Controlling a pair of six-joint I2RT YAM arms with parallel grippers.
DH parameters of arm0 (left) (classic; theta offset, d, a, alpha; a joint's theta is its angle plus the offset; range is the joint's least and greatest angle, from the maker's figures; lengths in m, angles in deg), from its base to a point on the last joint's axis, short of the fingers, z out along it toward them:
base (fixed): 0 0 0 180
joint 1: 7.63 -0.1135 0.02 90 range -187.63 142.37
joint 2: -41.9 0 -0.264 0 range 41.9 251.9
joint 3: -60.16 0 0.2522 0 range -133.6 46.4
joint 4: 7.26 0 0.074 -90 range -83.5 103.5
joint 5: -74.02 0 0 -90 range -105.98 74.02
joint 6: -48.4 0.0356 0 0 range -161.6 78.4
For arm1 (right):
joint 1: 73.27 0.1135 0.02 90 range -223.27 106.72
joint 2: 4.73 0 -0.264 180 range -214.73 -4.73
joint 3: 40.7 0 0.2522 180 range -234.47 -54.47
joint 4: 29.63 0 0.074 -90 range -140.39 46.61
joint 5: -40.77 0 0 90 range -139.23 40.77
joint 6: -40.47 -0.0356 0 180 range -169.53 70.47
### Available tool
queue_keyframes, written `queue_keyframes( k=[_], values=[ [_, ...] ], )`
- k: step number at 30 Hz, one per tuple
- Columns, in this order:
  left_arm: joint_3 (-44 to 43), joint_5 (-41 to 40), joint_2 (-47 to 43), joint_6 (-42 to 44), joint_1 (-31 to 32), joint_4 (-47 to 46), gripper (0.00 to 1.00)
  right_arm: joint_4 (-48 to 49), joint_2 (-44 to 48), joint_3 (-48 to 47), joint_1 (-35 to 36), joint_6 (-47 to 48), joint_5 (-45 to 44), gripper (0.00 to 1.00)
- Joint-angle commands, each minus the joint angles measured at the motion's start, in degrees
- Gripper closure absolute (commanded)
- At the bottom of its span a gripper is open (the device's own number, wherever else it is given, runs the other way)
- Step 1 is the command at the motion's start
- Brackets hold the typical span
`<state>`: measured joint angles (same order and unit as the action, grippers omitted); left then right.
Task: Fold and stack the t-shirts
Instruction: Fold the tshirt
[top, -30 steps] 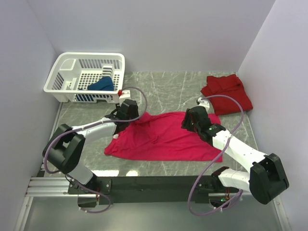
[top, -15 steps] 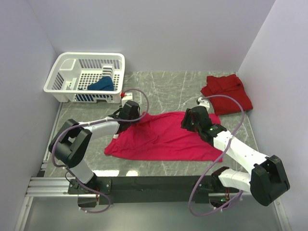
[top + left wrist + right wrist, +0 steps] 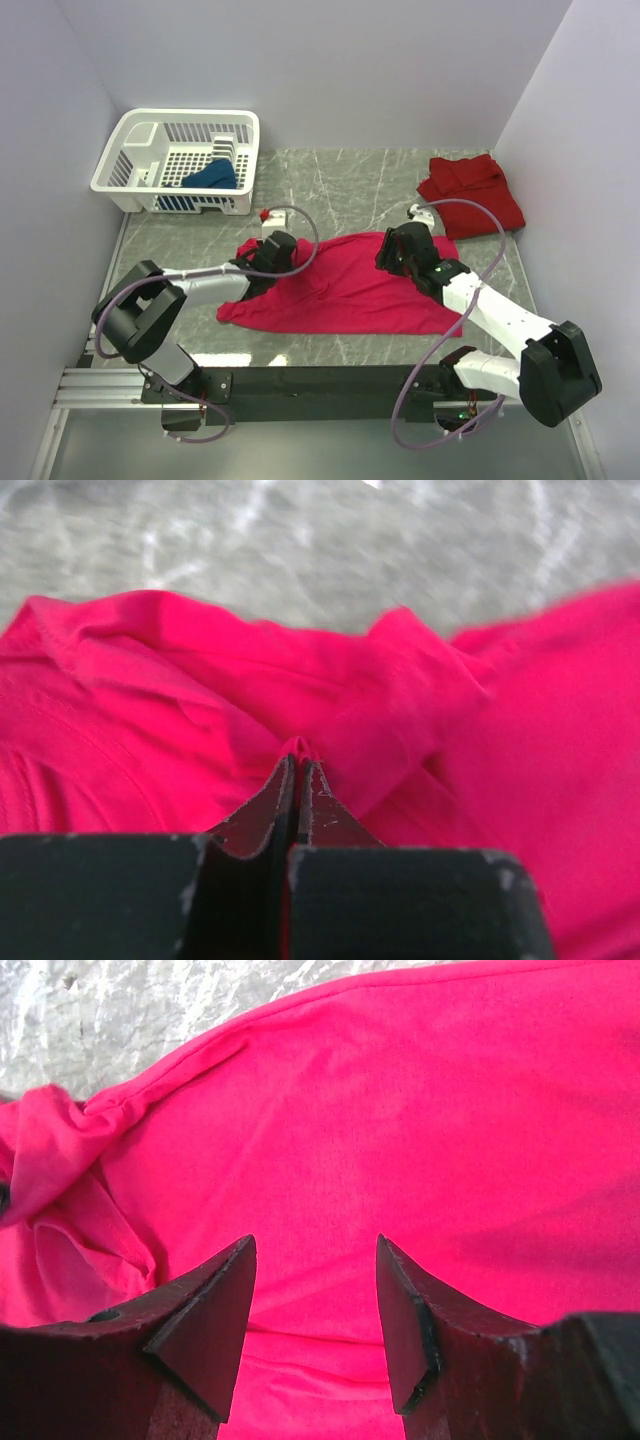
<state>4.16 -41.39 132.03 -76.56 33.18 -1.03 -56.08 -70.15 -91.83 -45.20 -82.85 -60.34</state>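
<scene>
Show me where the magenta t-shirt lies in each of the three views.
Top external: the magenta t-shirt is spread across the middle of the grey marble table.
Left wrist: the shirt fills the middle and lower picture; the left tool is shut on a fold of it.
Right wrist: the shirt fills nearly the whole picture, under the open right tool.
Shared landmark: the table showing beyond the shirt's far edge, at the top of both wrist views.

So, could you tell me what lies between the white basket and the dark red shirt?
Nothing but bare marble tabletop separates the white basket and the dark red shirt, as the top view shows.
</scene>
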Motion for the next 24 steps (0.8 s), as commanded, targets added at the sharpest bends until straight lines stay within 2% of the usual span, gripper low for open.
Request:
queue_keyframes(
  k=[1, 3, 4, 6, 8, 9, 12, 17, 22, 24],
  values=[
    [2.5, -3.9, -3.8, 1.6, 4.4, -4.0, 1.00, 2.0, -0.2, -0.1, -0.3, 0.5, 0.0, 0.42],
    [3.3, -4.8, -4.2, 2.2, 5.7, -3.2, 0.98, 2.1, -0.2, 0.0, -0.3, 0.5, 0.0, 0.42],
    [3.9, -5.2, -4.5, 2.5, 6.8, -2.7, 0.90, 2.0, -0.2, 0.0, -0.3, 0.5, 0.0, 0.42],
    [4.8, -5.7, -5.3, 2.8, 7.8, -1.9, 0.84, 2.1, -0.5, 0.1, -0.2, 0.6, 0.0, 0.42],
    [6.1, -5.9, -7.5, 2.4, 8.9, -1.3, 0.66, 2.1, -0.6, 0.0, -0.3, 0.7, 0.1, 0.42],
    [6.4, -5.9, -9.3, 2.0, 9.1, -0.5, 0.50, 2.2, -0.8, 0.0, -0.3, 0.7, 0.2, 0.42],
    [6.0, -7.9, -12.6, 1.4, 9.1, 1.9, 0.30, 2.2, -1.0, -0.1, -0.3, 0.8, 0.1, 0.42],
    [2.5, -11.9, -14.9, 1.0, 8.6, 4.3, 0.24, 2.5, -1.1, -0.1, -0.3, 0.8, 0.5, 0.42],
    [-2.5, -8.3, -9.1, 4.7, 5.8, 3.4, 0.26, 2.1, -0.8, -0.1, -0.2, 1.0, 0.4, 0.42],
    [-3.2, -4.6, -6.8, 7.0, 5.2, 1.4, 0.26, 2.0, -0.6, 0.2, -0.3, 1.1, 0.0, 0.42]
  ],
)
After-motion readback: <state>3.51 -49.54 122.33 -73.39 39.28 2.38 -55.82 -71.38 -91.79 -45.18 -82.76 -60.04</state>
